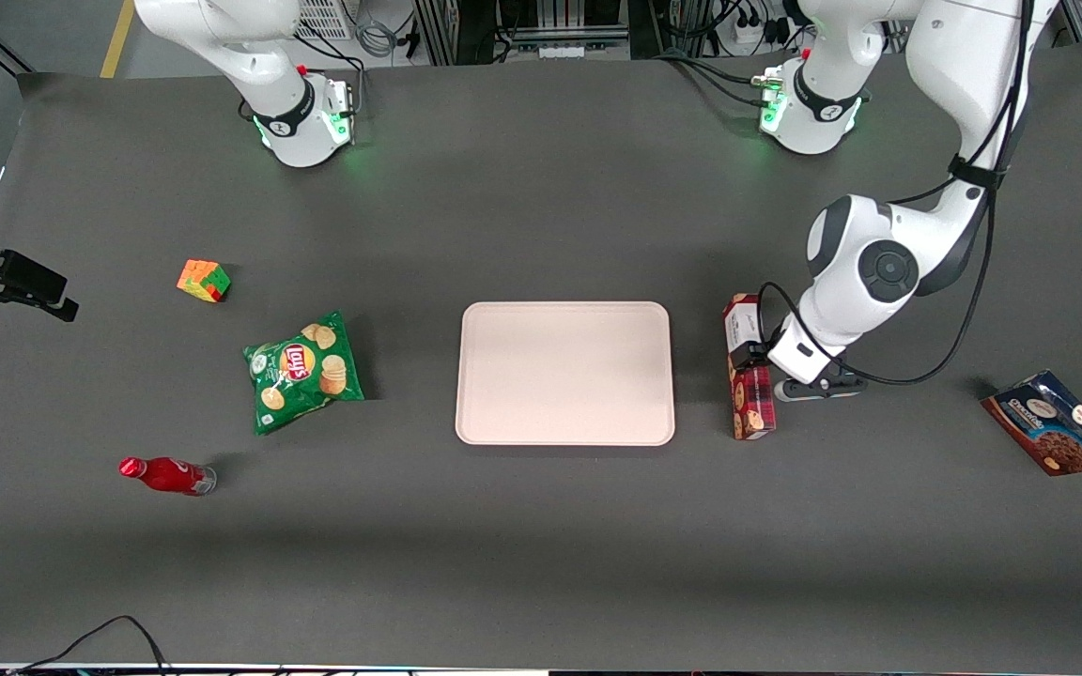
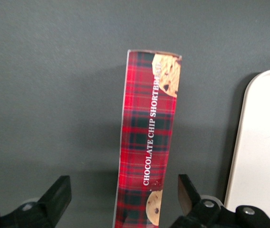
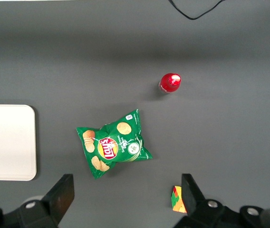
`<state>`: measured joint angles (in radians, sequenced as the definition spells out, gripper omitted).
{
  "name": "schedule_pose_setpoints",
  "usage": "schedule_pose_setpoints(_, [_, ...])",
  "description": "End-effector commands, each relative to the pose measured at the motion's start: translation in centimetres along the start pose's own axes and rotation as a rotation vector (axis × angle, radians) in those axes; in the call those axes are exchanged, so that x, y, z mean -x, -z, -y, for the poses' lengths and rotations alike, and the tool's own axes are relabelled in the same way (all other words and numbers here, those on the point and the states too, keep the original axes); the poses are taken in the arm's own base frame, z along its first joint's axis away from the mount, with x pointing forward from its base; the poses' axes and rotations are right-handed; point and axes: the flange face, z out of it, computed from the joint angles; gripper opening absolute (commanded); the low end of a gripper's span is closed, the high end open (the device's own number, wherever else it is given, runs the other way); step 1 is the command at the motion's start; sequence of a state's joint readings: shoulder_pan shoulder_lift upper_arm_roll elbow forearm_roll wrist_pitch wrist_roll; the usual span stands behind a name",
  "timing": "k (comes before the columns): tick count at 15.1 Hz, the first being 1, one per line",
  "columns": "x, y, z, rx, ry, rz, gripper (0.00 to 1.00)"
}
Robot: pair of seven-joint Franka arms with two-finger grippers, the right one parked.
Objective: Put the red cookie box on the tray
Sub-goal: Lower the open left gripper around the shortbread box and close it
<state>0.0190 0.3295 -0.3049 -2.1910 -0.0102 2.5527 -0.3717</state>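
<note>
A: Starting from the parked arm's end of the bench, what lies there?

B: A puzzle cube [image 1: 204, 280] with coloured faces is nearest to that end. The red bottle [image 1: 166, 475] stands upright, closer to the front edge of the bench. The green chips bag [image 1: 303, 372] lies flat, between the cube and the tray.

A: And the tray?

B: The tray [image 1: 564, 373] sits at the middle of the bench, pale pink, its long sides parallel to the front edge. Nothing lies on it.

A: Where is the red cookie box?

B: The red cookie box [image 1: 749, 369] is on the bench just beside the tray's short edge, toward the working arm's end, not touching the tray. It stands on a long narrow side, with its length running from the back edge toward the front edge.

A: What does the gripper do?

B: The gripper [image 1: 755, 360] is low over the middle of the box. In the wrist view its fingers [image 2: 188, 189] are spread, one on each side of the box [image 2: 149, 142], and both are clear of the carton.

A: Anything more?

B: A blue cookie box [image 1: 1055, 422] lies near the working arm's end.
</note>
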Motion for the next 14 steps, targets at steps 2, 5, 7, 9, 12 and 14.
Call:
schedule_pose_setpoints(2, [1.3,-1.3,-1.9,-0.008,0.044,0.01,1.0])
schedule_pose_setpoints(5, [1.4,-2.3,-2.1,-0.034,0.052,-0.006,1.0])
schedule_pose_setpoints(7, [1.3,-2.6,-2.2,-0.047,0.035,-0.01,0.84])
schedule_pose_setpoints(9, [1.2,-2.7,-2.2,-0.056,0.018,-0.016,0.61])
schedule_pose_setpoints(12, [0.9,-2.7,-2.3,-0.054,0.019,-0.017,0.31])
schedule_pose_setpoints(14, [0.8,-2.6,-2.3,-0.053,0.017,-0.02,0.16])
